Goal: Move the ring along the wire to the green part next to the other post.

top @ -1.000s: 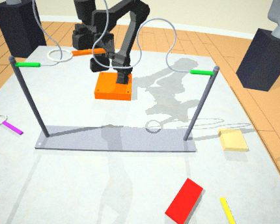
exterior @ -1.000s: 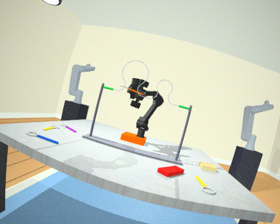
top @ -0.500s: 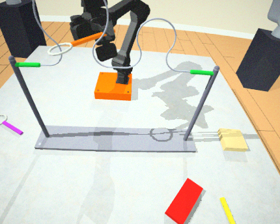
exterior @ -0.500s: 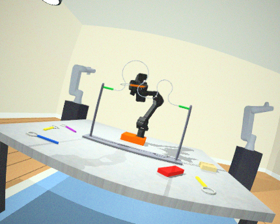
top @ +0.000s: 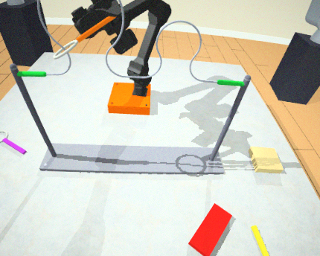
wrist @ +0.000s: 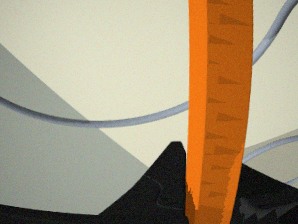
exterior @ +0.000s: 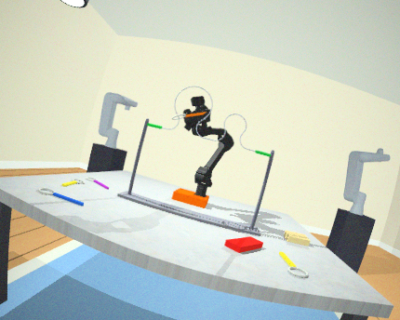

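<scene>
The pale ring [top: 55,56] is around the thin grey wire [top: 180,21] [exterior: 193,86] [wrist: 90,124], on its rising stretch just past the left green part [top: 32,74] [exterior: 154,126]. It is tilted; I cannot tell whether it touches the wire. Its orange handle [top: 95,29] [exterior: 195,114] [wrist: 220,100] slants up and right in the top view. My gripper [top: 108,21] [wrist: 184,152] is shut on the handle, behind the wire's tall left loop. The right green part [top: 231,82] [exterior: 263,153] adjoins the right post [top: 229,123] [exterior: 262,191].
The left post [top: 34,112] [exterior: 139,158] stands on the grey base. A red block [top: 210,229] [exterior: 244,244] and a pale yellow block [top: 266,159] [exterior: 297,238] lie on the table. Loose rings with purple [top: 14,146], blue [exterior: 68,198] and yellow [exterior: 286,260] handles lie there too.
</scene>
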You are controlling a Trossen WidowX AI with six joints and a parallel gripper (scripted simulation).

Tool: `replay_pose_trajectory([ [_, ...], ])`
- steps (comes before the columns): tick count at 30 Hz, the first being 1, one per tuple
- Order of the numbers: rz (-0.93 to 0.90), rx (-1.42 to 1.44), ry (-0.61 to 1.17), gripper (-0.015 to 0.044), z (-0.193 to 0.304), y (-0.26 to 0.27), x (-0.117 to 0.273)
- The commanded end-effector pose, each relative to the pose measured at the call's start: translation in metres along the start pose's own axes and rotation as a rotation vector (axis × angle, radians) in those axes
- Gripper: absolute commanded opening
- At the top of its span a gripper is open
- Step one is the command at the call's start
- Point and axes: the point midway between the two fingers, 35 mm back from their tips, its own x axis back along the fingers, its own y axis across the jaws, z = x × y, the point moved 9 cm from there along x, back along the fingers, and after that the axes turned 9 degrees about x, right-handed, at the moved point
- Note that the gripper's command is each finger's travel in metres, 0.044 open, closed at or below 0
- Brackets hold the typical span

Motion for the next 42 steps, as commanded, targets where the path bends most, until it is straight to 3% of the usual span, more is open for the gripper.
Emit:
replay_pose_trajectory([
  [1,-0.031,-0.056,-0.009,-0.0150,-0.004,0.008,0.000],
  [17,-0.074,-0.141,-0.012,-0.0150,-0.012,0.030,0.002],
  [42,0.054,0.069,0.008,-0.0150,-0.013,0.038,0.003],
])
